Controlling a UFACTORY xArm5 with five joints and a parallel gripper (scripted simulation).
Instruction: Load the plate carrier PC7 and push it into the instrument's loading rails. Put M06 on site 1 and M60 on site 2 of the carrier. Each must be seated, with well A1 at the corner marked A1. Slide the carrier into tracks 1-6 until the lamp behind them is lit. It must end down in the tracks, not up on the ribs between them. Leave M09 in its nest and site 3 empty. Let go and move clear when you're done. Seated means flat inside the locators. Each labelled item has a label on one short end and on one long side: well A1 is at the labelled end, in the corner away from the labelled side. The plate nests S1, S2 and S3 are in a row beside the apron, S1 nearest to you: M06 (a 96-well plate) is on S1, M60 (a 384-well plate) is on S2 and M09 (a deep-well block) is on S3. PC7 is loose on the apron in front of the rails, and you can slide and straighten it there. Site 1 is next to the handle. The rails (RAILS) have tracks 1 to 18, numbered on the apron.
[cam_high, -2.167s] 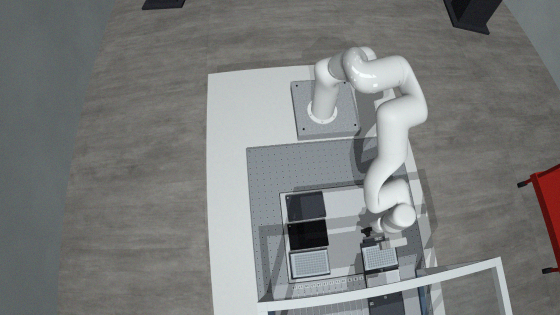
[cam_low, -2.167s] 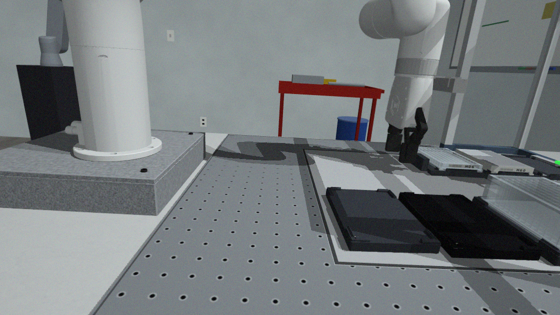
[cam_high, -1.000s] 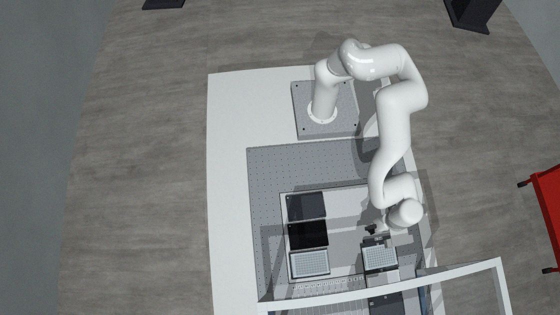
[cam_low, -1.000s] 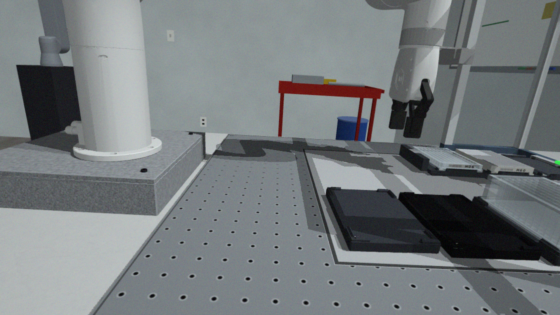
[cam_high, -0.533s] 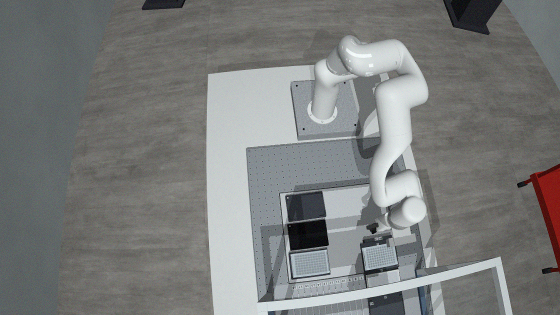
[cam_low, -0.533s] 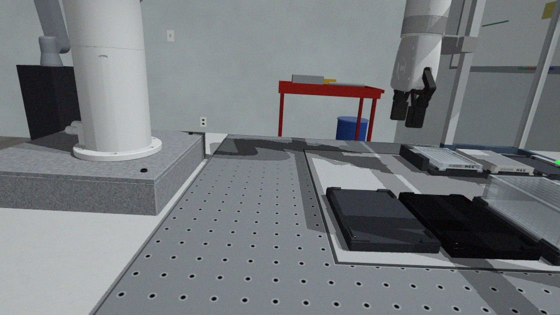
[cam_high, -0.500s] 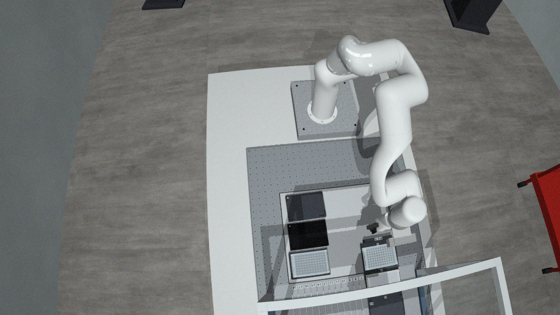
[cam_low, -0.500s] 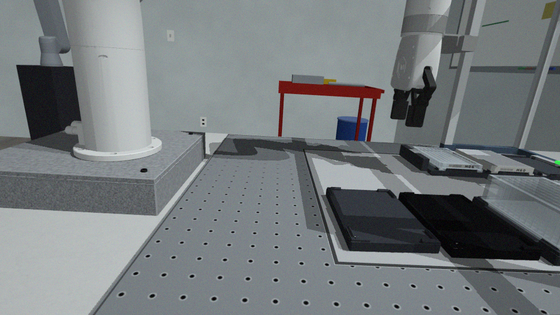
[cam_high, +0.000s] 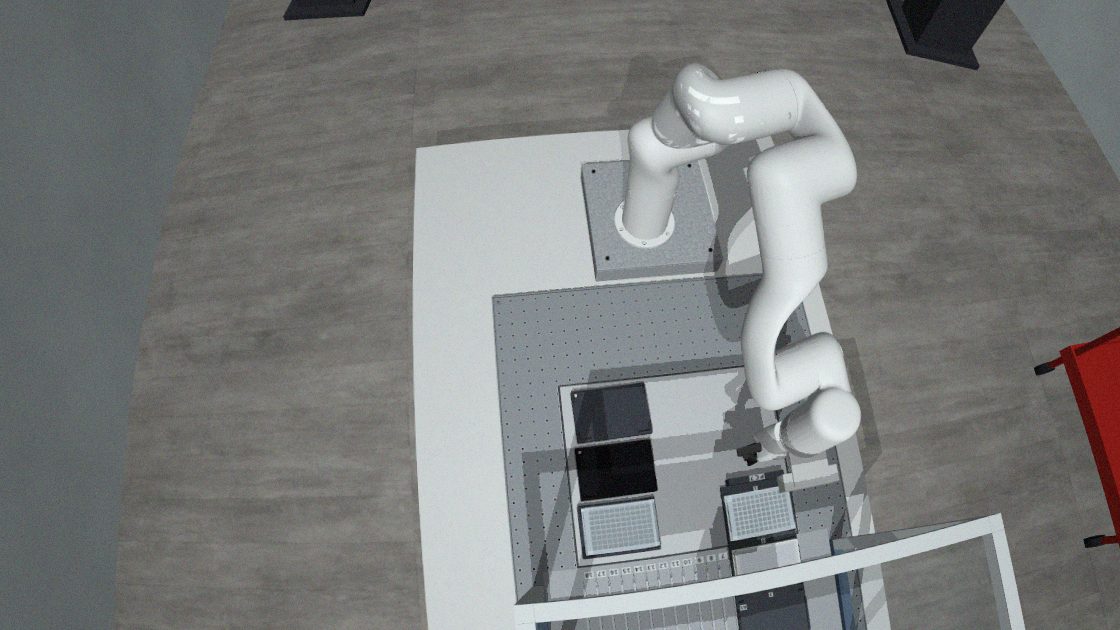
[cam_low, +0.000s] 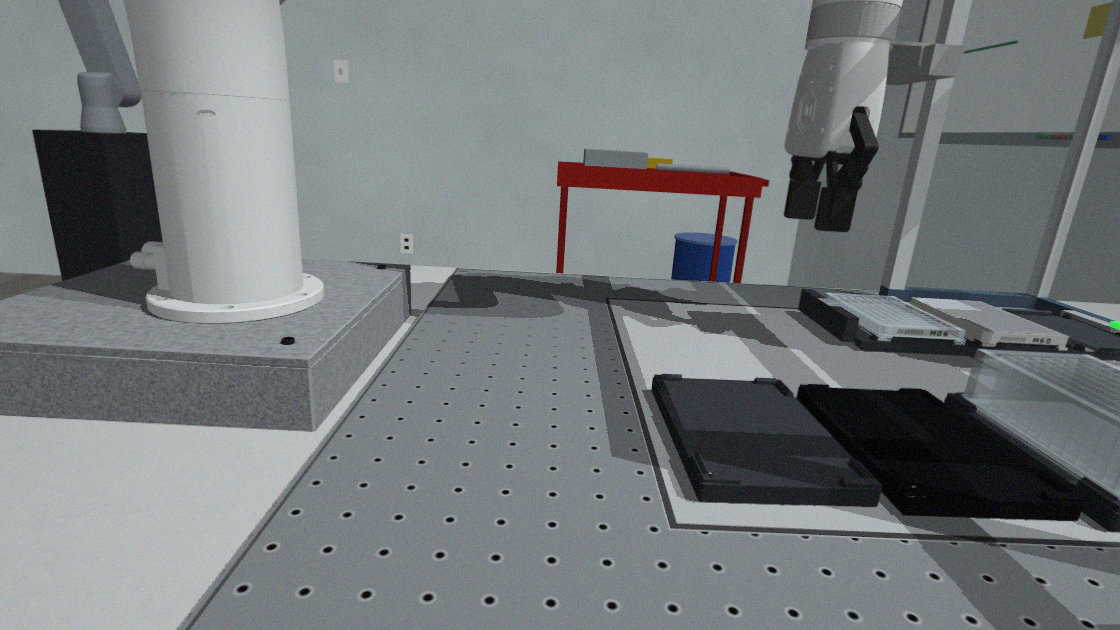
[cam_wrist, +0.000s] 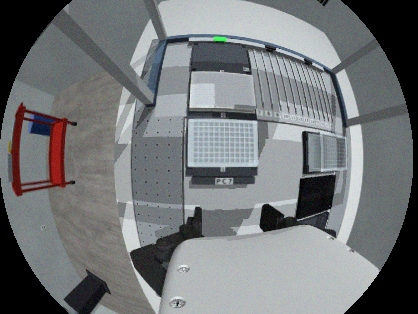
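The black carrier PC7 (cam_high: 755, 477) (cam_low: 826, 309) (cam_wrist: 222, 178) lies with its far end in the rails (cam_wrist: 293, 84). M06 (cam_high: 758, 513) (cam_low: 888, 313) (cam_wrist: 221, 141), a white 96-well plate, sits on the site next to the handle. M60 (cam_high: 765, 556) (cam_low: 990, 321) (cam_wrist: 221, 91) sits on the site behind it. The last site (cam_wrist: 220, 56) is dark and bare. A green lamp (cam_low: 1112, 323) (cam_wrist: 220, 39) glows behind the carrier. My gripper (cam_high: 750, 452) (cam_low: 822, 203) (cam_wrist: 232, 218) is open and empty, high above the apron just short of the handle. M09 (cam_high: 619, 526) (cam_low: 1049, 407) (cam_wrist: 330, 151), a clear block, sits in nest S3.
Nests S1 (cam_high: 610, 411) (cam_low: 751, 434) and S2 (cam_high: 616, 468) (cam_low: 932, 446) are bare black trays. The instrument's white frame (cam_high: 783, 575) crosses over the rails, with posts (cam_low: 924, 156) ahead of my gripper. A red cart (cam_low: 657, 178) (cam_wrist: 40, 148) and a blue barrel (cam_low: 700, 254) stand off the table.
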